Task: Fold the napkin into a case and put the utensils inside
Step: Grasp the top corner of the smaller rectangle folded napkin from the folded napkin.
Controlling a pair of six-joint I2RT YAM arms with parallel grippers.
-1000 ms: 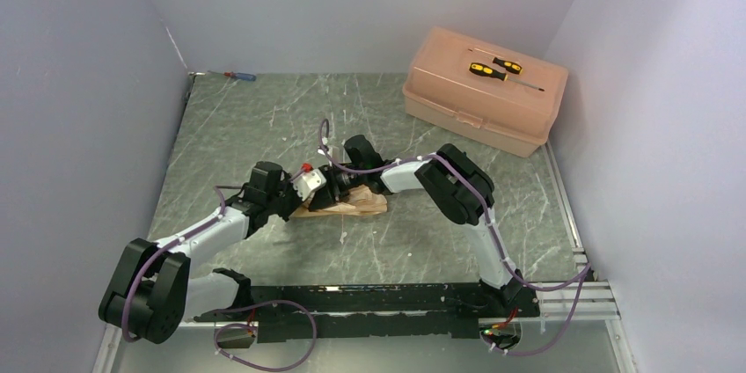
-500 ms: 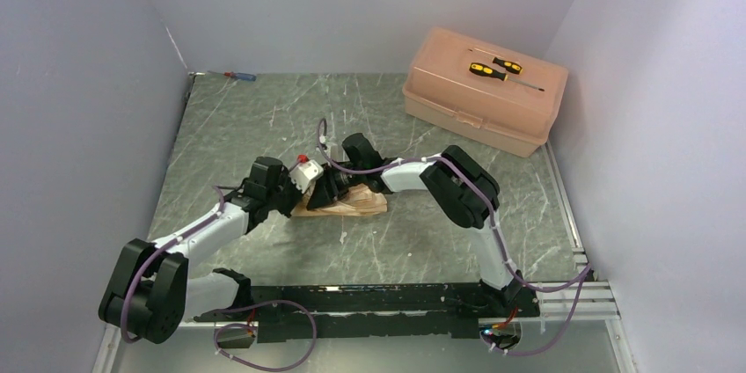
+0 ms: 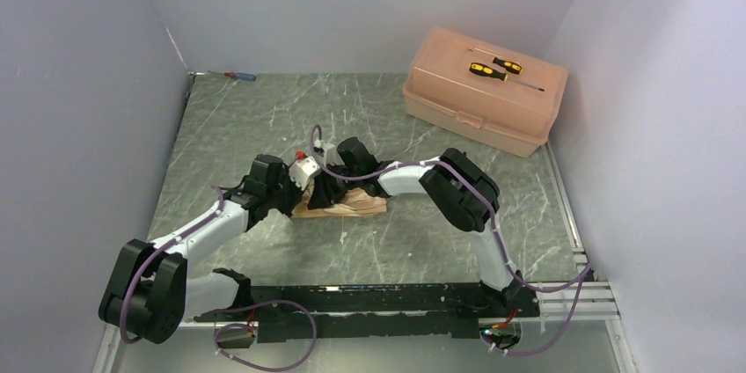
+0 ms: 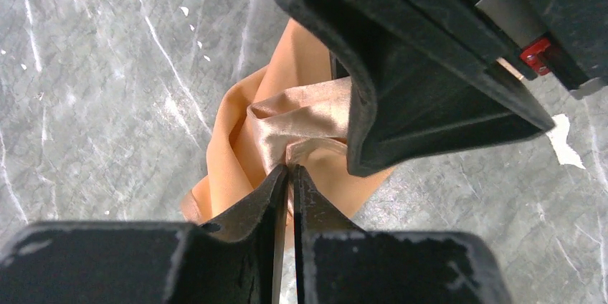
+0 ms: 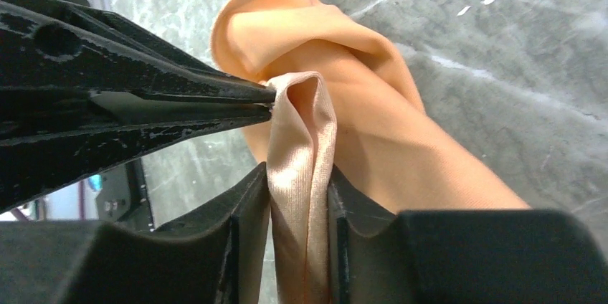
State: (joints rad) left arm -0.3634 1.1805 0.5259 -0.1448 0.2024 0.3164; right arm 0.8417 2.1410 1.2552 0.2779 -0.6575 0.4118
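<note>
Okay, napkin (image 4: 301,114): peach cloth, bunched and rumpled on the tabletop (image 3: 264,118), sitting right between the two grippers. No flat rectangle, no clean crease lines.
Left gripper (image 4: 288,168): jaws pressed together at the tips, pinching the thin edge of a raised fold of the napkin.
Right gripper (image 5: 297,171): closed on a doubled-over ridge of the same cloth; the fabric fills the gap and touches both jaws.
Gripper spacing: tips almost touching. The left gripper's tips meet the ridge just past the right gripper's jaws, so both hold one fold.
Rest of cloth: trails away beyond the right gripper's tips and lies on the tabletop as a loose rolled lobe.
Case: not formed. No pouch or diagonal flaps visible.
Utensils: not visible in any view, so I can't say where they are. Nothing metal near either gripper.
Pink box (image 3: 475,118): well apart from both grippers, out beyond the right one, with yellow-and-black screwdrivers (image 3: 494,68) on its lid. Not task items.
Red-and-blue screwdriver (image 3: 239,76): far beyond the left gripper, at the tabletop's back edge. Also irrelevant.
Step in hand (my read): mid-fold, both grippers working a single crease.
Done: partial, messy gathering of the cloth at best.
Left: lay the folds flat into the case, release, locate the utensils, slide them in.
Progress (my read): early; the fold isn't finished and insertion isn't started.
Risk: shiny cloth looks slick, so the fold could spring open on release.
</note>
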